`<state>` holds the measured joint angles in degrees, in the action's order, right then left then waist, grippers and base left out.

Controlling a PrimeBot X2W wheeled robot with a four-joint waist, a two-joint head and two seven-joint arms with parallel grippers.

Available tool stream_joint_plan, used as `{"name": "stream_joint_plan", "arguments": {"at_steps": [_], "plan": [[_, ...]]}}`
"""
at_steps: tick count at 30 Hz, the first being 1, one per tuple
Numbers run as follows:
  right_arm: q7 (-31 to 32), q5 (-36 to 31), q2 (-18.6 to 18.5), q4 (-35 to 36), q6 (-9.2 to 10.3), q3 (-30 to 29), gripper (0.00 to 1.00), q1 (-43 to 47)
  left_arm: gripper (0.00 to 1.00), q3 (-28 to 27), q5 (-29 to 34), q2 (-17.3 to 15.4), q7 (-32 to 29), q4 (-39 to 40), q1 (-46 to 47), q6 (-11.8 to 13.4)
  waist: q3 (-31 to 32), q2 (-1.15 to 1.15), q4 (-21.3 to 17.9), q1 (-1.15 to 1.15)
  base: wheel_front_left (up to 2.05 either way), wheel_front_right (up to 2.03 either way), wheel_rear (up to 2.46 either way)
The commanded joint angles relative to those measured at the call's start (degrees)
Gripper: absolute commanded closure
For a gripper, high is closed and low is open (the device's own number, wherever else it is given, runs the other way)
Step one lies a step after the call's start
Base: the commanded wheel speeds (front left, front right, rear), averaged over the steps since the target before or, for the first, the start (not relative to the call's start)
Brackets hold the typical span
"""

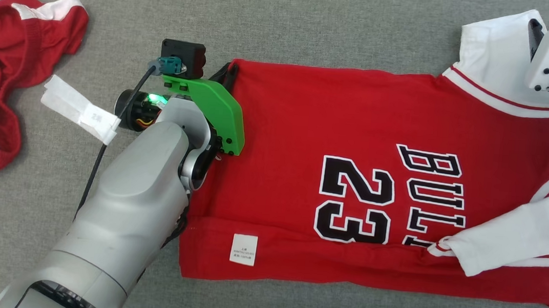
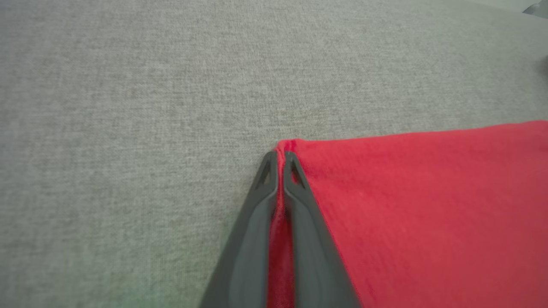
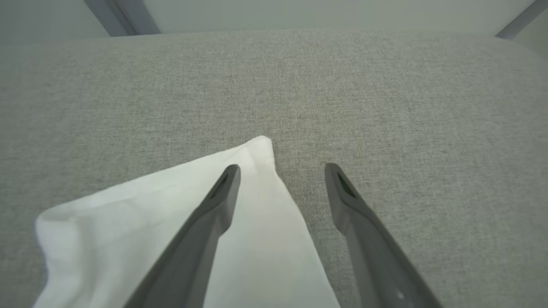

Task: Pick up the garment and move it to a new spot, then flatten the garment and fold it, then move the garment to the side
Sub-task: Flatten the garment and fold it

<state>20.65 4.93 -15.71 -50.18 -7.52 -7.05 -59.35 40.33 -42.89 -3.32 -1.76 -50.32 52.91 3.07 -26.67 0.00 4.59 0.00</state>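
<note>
On the grey fabric surface (image 1: 285, 22) the red jersey (image 1: 354, 131) lay spread, left gripper (image 2: 280, 157) clamped on its corner, right gripper (image 3: 282, 171) apart over the white sleeve (image 3: 128, 222), which should be pinched before lifting.

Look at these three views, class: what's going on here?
A two-armed robot is working on a red jersey spread on a grey table. Its left jaws are shut on a corner of the jersey. Its right jaws stand open at the tip of a white sleeve, one finger over the cloth and the other over the table, gripping nothing. Another red garment lies off to the left.
</note>
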Motion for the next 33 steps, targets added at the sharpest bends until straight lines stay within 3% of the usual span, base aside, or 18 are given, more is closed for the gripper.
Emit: {"name": "stream_joint_plan", "arguments": {"at_steps": [1, 5, 6, 7, 8, 9, 10, 18, 25, 33], "plan": [[0.4, -1.4, -0.5, -0.8, 0.07, -0.1, 0.0, -0.6, 1.0, 0.6, -0.3, 0.0, 0.0, -0.7, 0.3, -0.1, -1.6, 0.0, 1.6, 0.0, 0.0, 0.0, 0.0], [1.6, -3.1, -0.2, -3.0, 0.07, -1.7, 0.0, -0.8, 1.0, 1.7, -0.4, 0.2, 2.4, -0.1, 0.8, -0.7, -2.5, 0.0, 2.4, 0.0, 0.0, 0.0, 0.0], [2.6, -3.6, -0.1, -4.0, 0.07, -2.3, 0.05, -0.7, 1.0, 1.9, -0.6, 0.3, 2.9, 0.0, 0.9, -0.8, -2.7, 0.0, 2.5, 0.0, 0.0, 0.0, 0.0], [3.6, -4.4, -0.1, -4.9, 0.07, -2.6, 0.55, -0.4, 1.0, 2.1, -0.7, 0.3, 3.3, 0.0, 0.9, -0.8, -2.8, 0.0, 2.5, 0.0, 0.0, 0.0, 0.0], [3.9, -5.0, -0.1, -5.2, 0.09, -3.0, 0.69, -0.2, 1.0, 2.4, -0.8, 0.3, 3.5, 0.1, 1.1, -0.8, -2.8, 0.0, 2.5, 0.0, 0.0, 0.0, 0.0], [3.3, -5.8, -0.1, -5.0, 0.09, -3.4, 0.95, 0.0, 1.0, 2.6, -1.0, 0.3, 4.0, 0.1, 1.1, -0.8, -2.8, 0.0, 2.4, 0.0, 0.0, 0.0, 0.0], [2.4, -6.4, -0.1, -4.6, 0.09, -4.1, 1.0, 0.0, 1.0, 2.7, -1.0, 0.3, 4.7, 0.2, 1.2, -0.7, -2.7, 0.0, 2.3, 0.0, 0.0, 0.0, 0.0], [-9.0, -7.3, 2.9, -1.5, 0.08, -7.9, 1.0, -1.1, 1.0, 1.8, -1.1, 0.2, 11.6, -1.4, 2.3, 0.7, 0.6, 0.0, 0.9, 0.0, 0.0, 0.0, 0.0], [-17.8, -5.2, 3.5, -1.5, 0.08, -6.4, 1.0, -1.6, 1.0, 1.3, -1.6, 0.2, 14.2, -4.3, 1.8, 0.4, 4.3, 0.0, -0.3, 0.0, 0.0, 0.0, 0.0], [-19.6, 0.2, 3.4, -3.0, 0.08, -0.9, 1.0, 3.2, 1.0, 2.8, -0.3, 0.1, 16.1, -5.8, -2.7, -1.5, 9.8, 0.0, -1.3, 0.0, 0.0, 0.0, 0.0]]}}
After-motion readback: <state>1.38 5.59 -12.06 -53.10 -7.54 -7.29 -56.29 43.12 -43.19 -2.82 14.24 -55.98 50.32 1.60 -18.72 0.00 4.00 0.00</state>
